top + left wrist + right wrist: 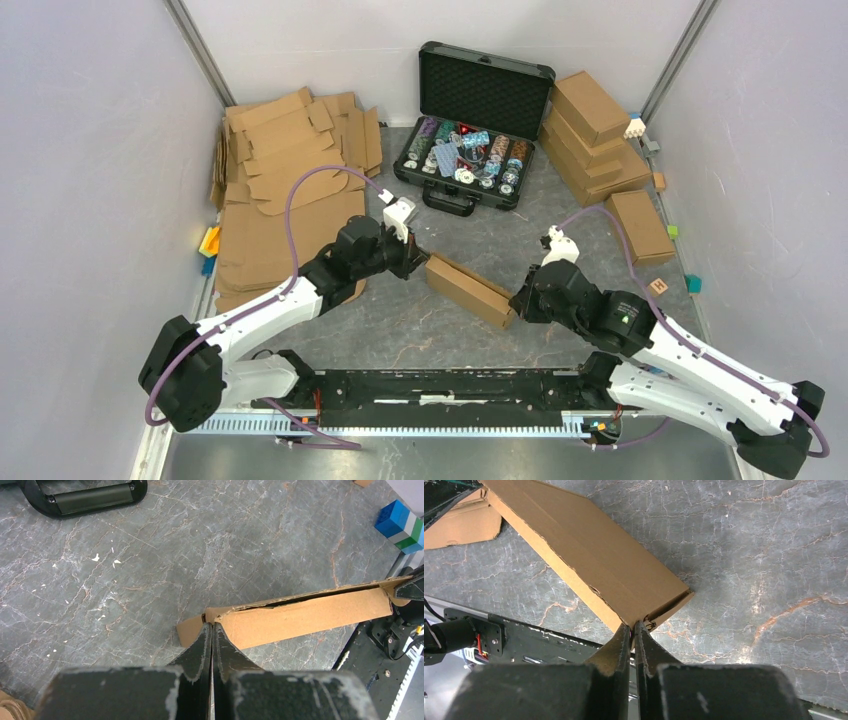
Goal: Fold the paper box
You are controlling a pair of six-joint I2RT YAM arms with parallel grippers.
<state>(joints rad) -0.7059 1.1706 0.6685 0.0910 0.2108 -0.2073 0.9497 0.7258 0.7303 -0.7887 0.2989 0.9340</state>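
Observation:
The paper box (470,290) is a folded, closed, shallow brown box standing on a long edge in the middle of the table, between my two arms. My left gripper (422,262) is at its left end. In the left wrist view the jaws are pressed together and the left gripper (212,626) touches the box's (310,617) end corner at a seam. My right gripper (512,308) is at the other end. In the right wrist view it (633,626) is shut on the corner edge of the box (589,550), with cardboard between the tips.
A pile of flat cardboard blanks (285,190) lies at the back left. An open black case (470,150) of chips stands at the back centre. Finished boxes (590,130) are stacked back right, one more (640,225) lying flat. Small coloured blocks (693,283) sit by the walls.

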